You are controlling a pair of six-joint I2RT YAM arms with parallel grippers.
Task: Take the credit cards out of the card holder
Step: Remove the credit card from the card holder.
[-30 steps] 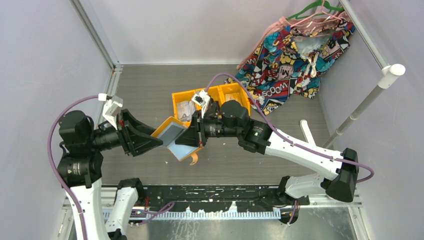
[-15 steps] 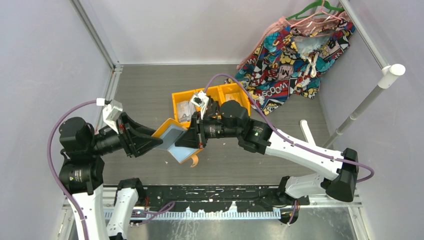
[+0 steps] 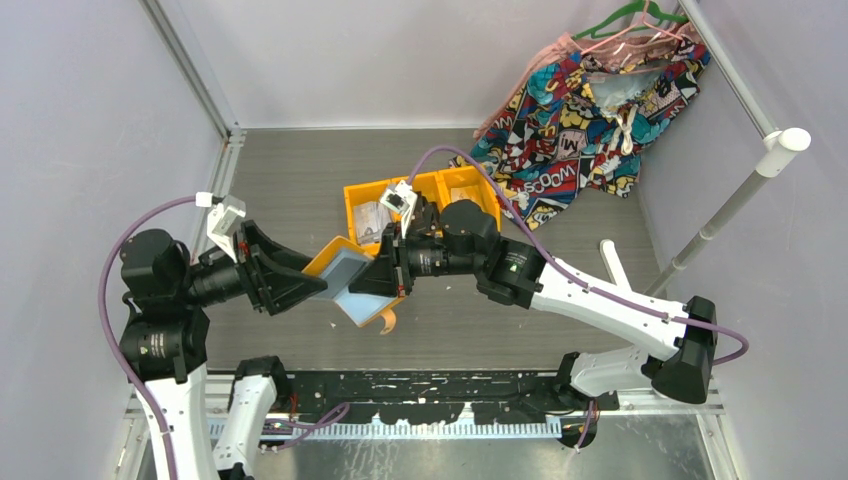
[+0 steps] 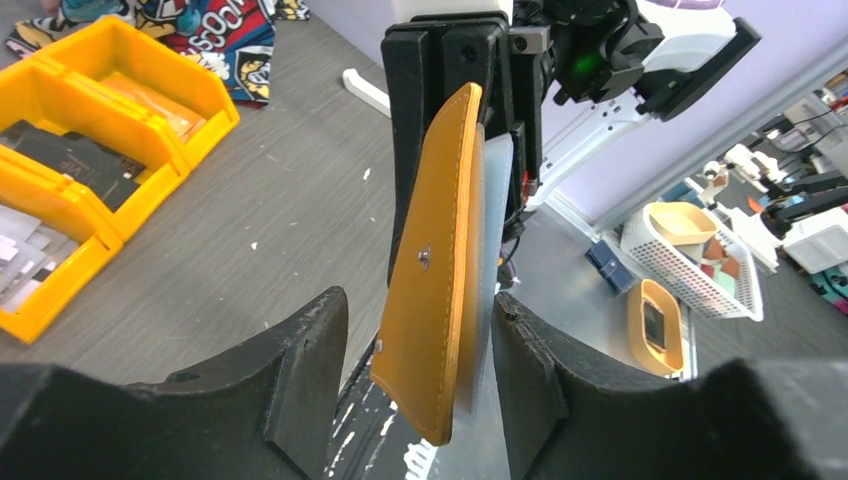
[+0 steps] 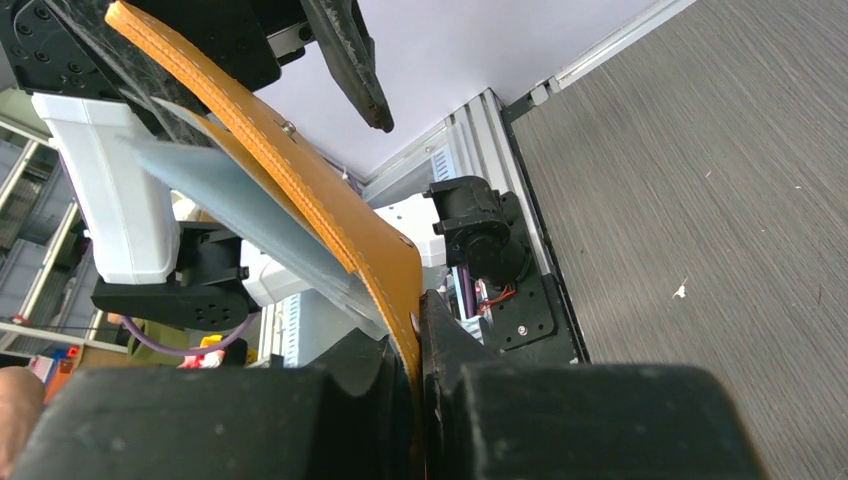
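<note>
The card holder (image 4: 440, 290), stitched orange leather-like outside and pale blue see-through inside, hangs above the middle of the desk (image 3: 300, 180), its long axis running arm to arm, right claw (image 5: 415, 340) clamped on one end, left claw (image 4: 420, 305) nearest, jaws apart astride the free end.

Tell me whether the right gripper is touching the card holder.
Touching. The right wrist view shows the right gripper clamped on the card holder, its orange cover pinched with no gap.
</note>
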